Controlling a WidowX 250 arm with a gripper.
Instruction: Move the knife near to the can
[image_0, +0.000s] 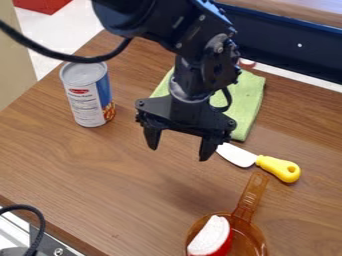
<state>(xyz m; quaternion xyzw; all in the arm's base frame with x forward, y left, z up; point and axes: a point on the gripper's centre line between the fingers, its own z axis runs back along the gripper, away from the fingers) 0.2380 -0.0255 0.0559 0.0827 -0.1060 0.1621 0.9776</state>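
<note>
My gripper (179, 152) hangs over the middle of the wooden table, its two fingers spread apart with nothing between them. A knife with a white blade and a yellow handle (279, 168) lies just to the right of the gripper, its blade pointing up and left toward the right finger. The blade's far end is close to that finger in view; whether they touch, I cannot tell. At the upper left a can (87, 94) with a white and blue label stands upright, well apart from the knife.
A green cloth (250, 103) lies behind the gripper. At the front right is an amber pan (248, 233) holding a red and white piece (211, 236). A dark blue ledge (287, 42) runs along the back; black cables show at the left.
</note>
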